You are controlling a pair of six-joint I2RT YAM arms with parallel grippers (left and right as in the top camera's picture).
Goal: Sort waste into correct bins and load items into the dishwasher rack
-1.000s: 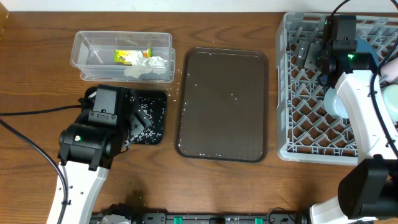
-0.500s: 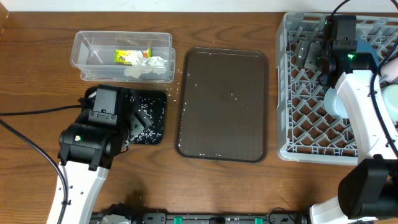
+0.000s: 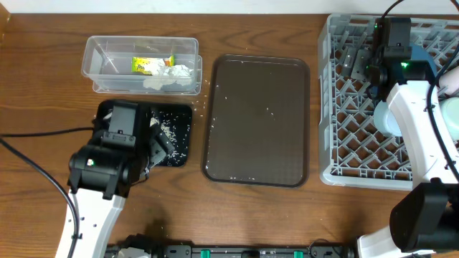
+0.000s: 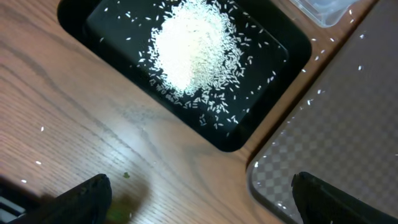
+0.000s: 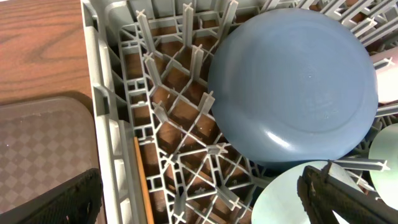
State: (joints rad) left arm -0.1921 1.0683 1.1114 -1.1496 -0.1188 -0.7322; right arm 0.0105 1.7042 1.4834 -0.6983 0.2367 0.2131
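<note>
Snack wrapper [image 3: 150, 66] in tub [image 3: 106, 51]; print illegible

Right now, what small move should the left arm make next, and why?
Probably shift the open, empty left gripper toward the black tray: most rice sits piled there, though stray grains dot the brown tray's surface.

Overhead: left arm [image 3: 100, 168] hid black tray's [image 3: 179, 140] left part; right arm [image 3: 416, 122] covered most dishes [image 3: 382, 118]; rack [image 3: 344, 107] cropped at right edge.
</note>
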